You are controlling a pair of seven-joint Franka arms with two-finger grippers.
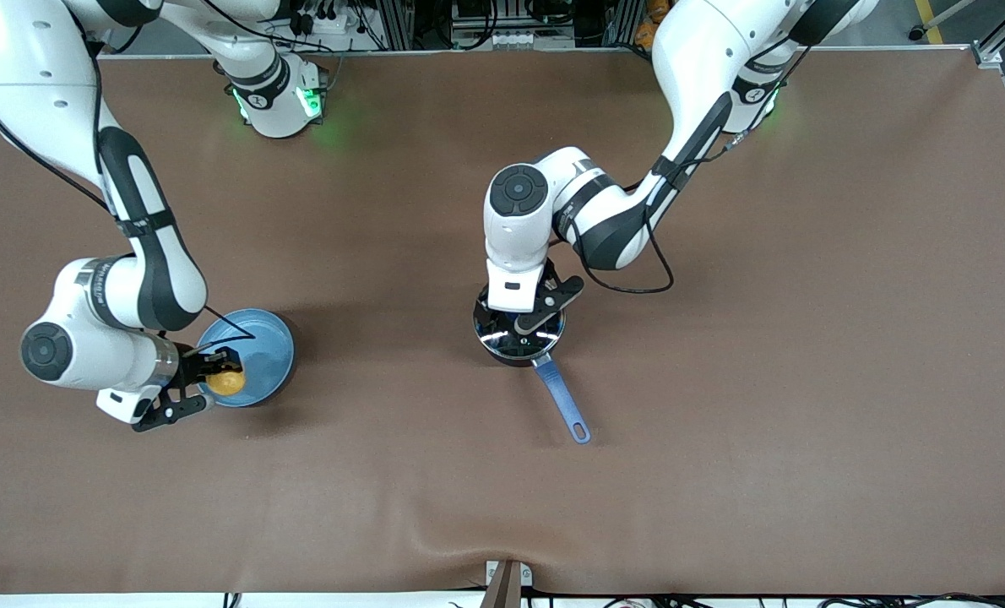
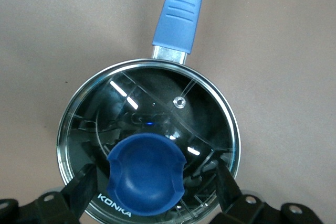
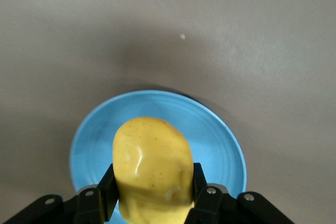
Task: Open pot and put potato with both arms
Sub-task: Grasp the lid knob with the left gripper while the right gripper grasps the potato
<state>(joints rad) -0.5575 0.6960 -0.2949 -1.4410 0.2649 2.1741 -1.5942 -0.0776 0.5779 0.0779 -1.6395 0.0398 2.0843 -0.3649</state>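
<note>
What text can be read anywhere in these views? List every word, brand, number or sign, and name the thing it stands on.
"KONKA": white letters on the steel-rimmed glass lid of the small round black saucepan with a long blue handle, beside the lid's blue knob, in the left wrist view.
Nothing else is readable; the lumpy yellow-orange potato and flat light-blue plate carry no text.

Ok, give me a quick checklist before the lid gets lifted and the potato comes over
1. Left gripper centred on the blue knob: ok, one finger at each side.
2. Left fingers closed on the knob: not ok, gaps show.
3. Lid seated on the pot: ok, still closed.
4. Right gripper holding the potato: ok, fingers press both sides.
5. Potato lifted off the blue plate: ok.
6. Pot handle out of both arms' way: ok.
</note>
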